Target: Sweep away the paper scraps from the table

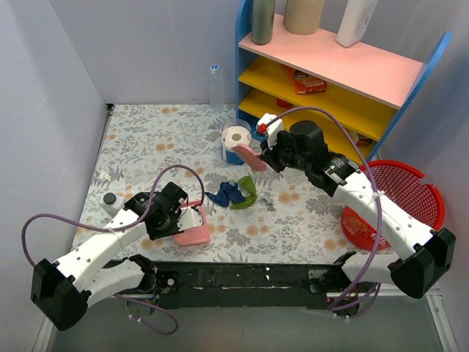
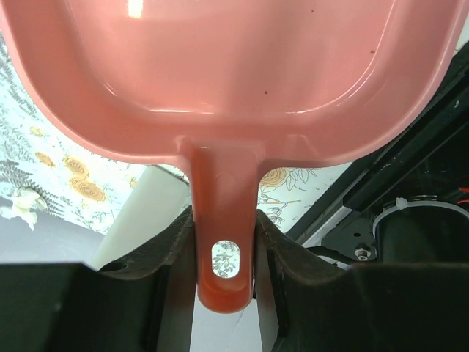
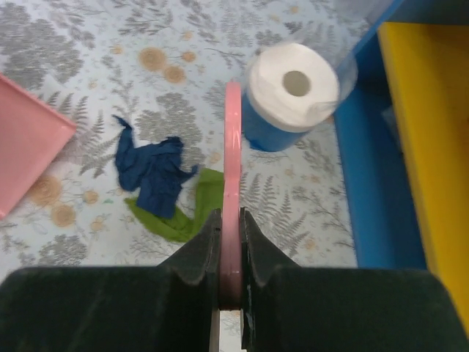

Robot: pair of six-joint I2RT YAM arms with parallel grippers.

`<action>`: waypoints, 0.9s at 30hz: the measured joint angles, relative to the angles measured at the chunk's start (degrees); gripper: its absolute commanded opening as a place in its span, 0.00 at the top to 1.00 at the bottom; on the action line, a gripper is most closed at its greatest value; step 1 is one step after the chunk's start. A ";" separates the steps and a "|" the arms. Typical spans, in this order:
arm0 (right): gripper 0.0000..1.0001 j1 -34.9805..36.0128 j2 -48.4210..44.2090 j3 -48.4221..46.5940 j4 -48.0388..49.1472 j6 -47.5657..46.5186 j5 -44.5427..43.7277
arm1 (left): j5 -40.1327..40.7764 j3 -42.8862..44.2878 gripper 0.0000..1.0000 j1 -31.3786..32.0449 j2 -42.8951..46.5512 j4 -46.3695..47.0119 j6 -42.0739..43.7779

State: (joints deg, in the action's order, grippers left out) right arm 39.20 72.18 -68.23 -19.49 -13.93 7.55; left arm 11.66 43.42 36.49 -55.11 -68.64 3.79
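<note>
Two robot arms reach over one desk covered with a white cloth printed with grey leaves and orange-beige flowers. Left fingers stand narrow, clamped on either side of the handle of one pink plastic dustpan, held over the near part of the desk, left of centre. Right fingers are pressed almost together on one slim pink plastic brush, seen edge-on from the wrist view, pointing away over the cloth.

Paper scraps counted: three. One crumpled dark blue scrap and one green scrap lie touching at mid-desk, between brush and dustpan. One whitish scrap lies well apart, near the left edge. One small white container with a dark cap stands near that scrap.

One white paper roll in a blue cup stands just beside the brush's far end, next to one blue shelf with one pink board and two yellow boards at the rear right. The pink board carries three items: one grey-green bottle, one beige cylinder and one white bottle. One orange packet lies on the upper yellow board. One clear plastic bottle stands at the rear. One red mesh basket sits at the right edge. Pale grey walls close the left and rear sides.
</note>
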 measured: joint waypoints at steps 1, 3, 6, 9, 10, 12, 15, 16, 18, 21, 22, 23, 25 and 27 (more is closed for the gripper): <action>0.99 -0.02 -0.70 -0.63 -0.66 -0.20 -1.38 | -0.24 0.00 1.00 0.00 -0.74 0.04 0.35; 0.99 0.00 -1.14 -1.51 -1.40 -1.03 -5.49 | -0.50 0.09 1.00 0.00 -2.75 0.09 1.25; 0.99 -0.02 -0.83 -1.53 -3.23 -1.84 -12.66 | -0.48 0.55 1.00 0.00 -5.55 0.20 2.60; 0.99 -0.26 0.11 -1.53 -6.34 -2.25 -17.07 | -0.07 1.42 1.00 0.00 -8.17 0.66 3.23; 0.99 -0.28 0.52 -1.53 -7.19 -2.32 -18.45 | 0.20 1.79 1.00 0.00 -9.25 1.09 3.21; 0.99 -0.28 1.51 -1.53 -8.24 -2.40 -20.65 | 0.76 2.23 1.00 0.00 -10.99 1.66 2.91; 0.99 -0.31 3.67 -1.53 -9.14 -2.62 -22.77 | 1.18 3.10 1.00 -0.13 -14.49 1.97 1.53; 0.99 -0.31 4.33 -1.53 -9.51 -2.60 -22.73 | 1.18 3.37 1.00 -0.22 -15.76 2.08 0.98; 0.99 -0.35 5.42 -1.53 -10.14 -2.54 -22.18 | 1.11 3.58 1.00 -0.42 -17.99 2.54 -0.04; 0.99 -0.33 7.06 -1.55 -10.36 -1.81 -20.41 | 0.90 3.63 1.00 -0.72 -20.65 2.80 -1.31; 0.99 -0.31 7.98 -1.77 -10.40 -1.40 -19.52 | 0.63 3.85 1.00 -0.81 -21.55 2.71 -1.73; 0.99 -0.17 9.18 -2.10 -10.38 -1.09 -18.75 | 0.24 4.24 1.00 -0.90 -22.43 2.71 -1.99; 0.99 0.11 12.00 -3.43 -10.45 -0.50 -17.33 | -0.61 5.25 1.00 -1.07 -23.96 2.80 -2.86; 0.99 0.68 15.43 -5.62 -10.45 0.74 -15.65 | -1.31 6.67 1.00 -1.14 -25.57 2.89 -3.58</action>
State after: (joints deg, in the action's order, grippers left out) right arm 39.88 87.61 -73.84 -29.93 -13.19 -8.10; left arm 10.35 50.09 35.35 -80.68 -65.76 0.21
